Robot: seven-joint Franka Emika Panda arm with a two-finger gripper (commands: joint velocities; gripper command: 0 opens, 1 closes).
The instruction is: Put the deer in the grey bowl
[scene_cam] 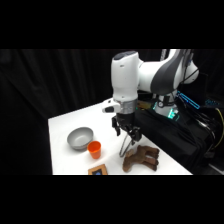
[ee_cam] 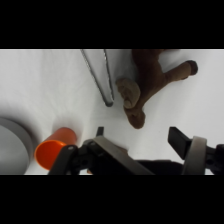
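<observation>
The deer point(scene_cam: 141, 157), a dark brown soft toy, lies on its side on the white table near the front right edge. In the wrist view the deer point(ee_cam: 150, 80) fills the upper right, its head pointing toward my fingers. My gripper point(scene_cam: 126, 134) hangs open just above the table, up and left of the deer, with nothing between its fingers. In the wrist view the gripper point(ee_cam: 139, 136) stands short of the deer's head. The grey bowl point(scene_cam: 80, 138) sits empty to the left; only the rim of the grey bowl point(ee_cam: 17, 140) shows at the wrist view's left edge.
Thin metal tongs point(scene_cam: 126, 146) lie between my gripper and the deer; in the wrist view the tongs point(ee_cam: 100, 75) run beside the toy. A small orange cup point(scene_cam: 94, 148) stands next to the bowl. A small flat block point(scene_cam: 98, 170) lies at the front edge.
</observation>
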